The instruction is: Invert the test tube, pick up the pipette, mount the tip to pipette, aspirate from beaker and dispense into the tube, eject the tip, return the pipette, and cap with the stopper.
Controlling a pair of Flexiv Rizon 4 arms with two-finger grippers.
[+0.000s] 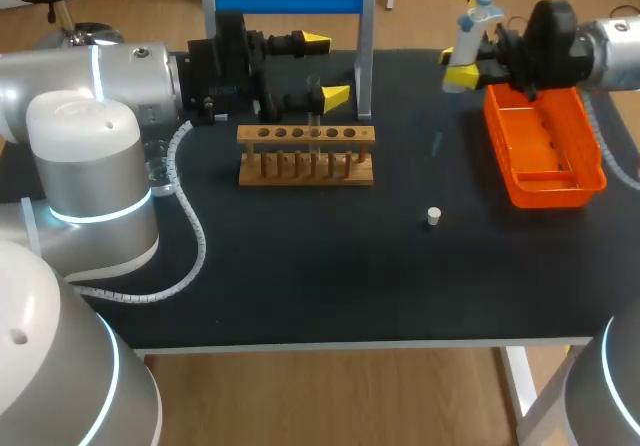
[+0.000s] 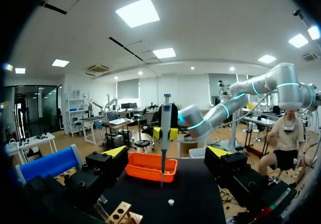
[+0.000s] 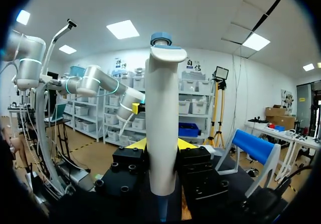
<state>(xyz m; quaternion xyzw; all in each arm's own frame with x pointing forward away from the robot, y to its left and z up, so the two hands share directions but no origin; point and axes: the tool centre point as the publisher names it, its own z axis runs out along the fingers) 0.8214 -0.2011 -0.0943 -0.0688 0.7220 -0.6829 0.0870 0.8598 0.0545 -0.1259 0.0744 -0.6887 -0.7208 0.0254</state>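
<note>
- While gripping the pipette (image 1: 468, 34) from two sides with the right gripper (image 3: 160, 146), risks a slip or tilt if swung fast.
- Could miss the narrow mouth of the tube (image 1: 314, 136) through poor aim, spilling onto the rack (image 1: 305, 171).
- Could knock the rack with the left gripper (image 1: 326, 66), spread wide and holding nothing, just beside the tube.
- Could send the loose stopper (image 1: 433, 216) rolling with a careless sweep.
- Holds the pipette upright above the table left of the orange tray (image 1: 560, 181), well apart from the rack.
- Leaves the tube standing in the rack, stopper lying on the table (image 1: 300, 286) between rack and tray, touched by nothing.
</note>
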